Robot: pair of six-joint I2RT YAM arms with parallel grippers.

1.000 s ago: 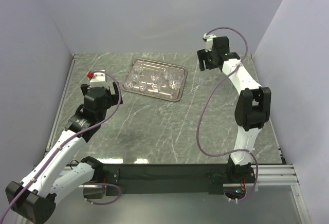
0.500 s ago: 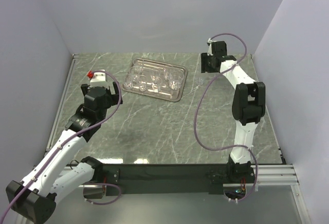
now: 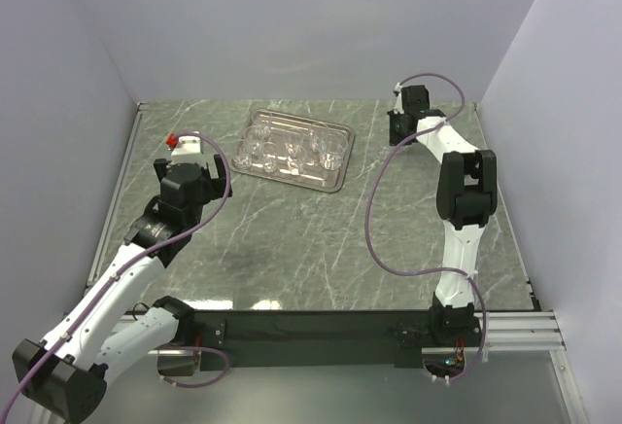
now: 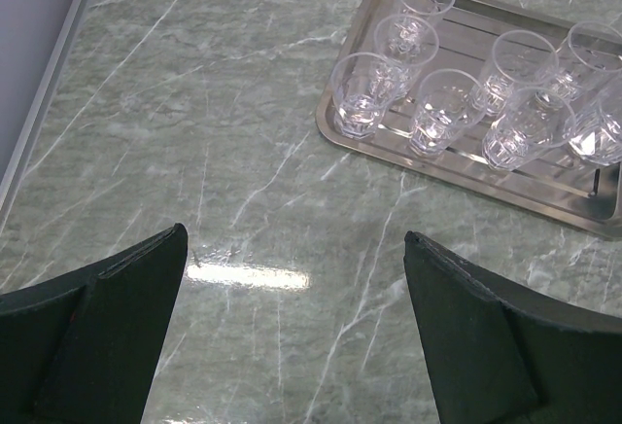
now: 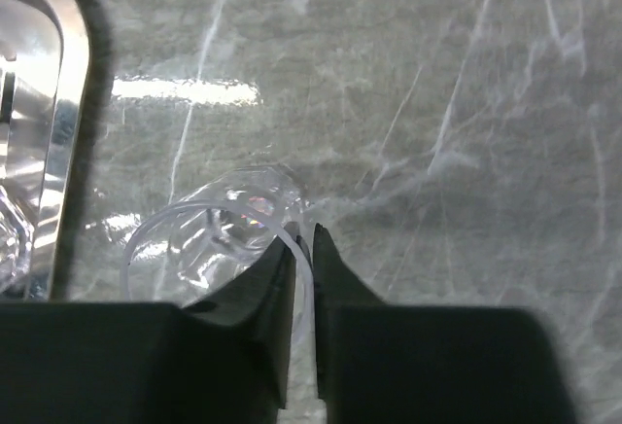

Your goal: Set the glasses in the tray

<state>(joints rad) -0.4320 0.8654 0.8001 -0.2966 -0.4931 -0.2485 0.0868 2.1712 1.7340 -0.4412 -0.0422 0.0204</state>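
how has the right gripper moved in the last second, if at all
Yes. In the top view the right gripper has shifted slightly down the picture, and down toward the table; it now pinches a glass.

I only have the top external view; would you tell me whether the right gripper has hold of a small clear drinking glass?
Observer: Yes, the right gripper pinches the wall of a small clear drinking glass between its fingers.
Operator: Is it delivered?
Observer: No, it is outside, beside the rim of the flat silver metal tray.
Operator: And the other arm?
Observer: The left gripper is open and empty.
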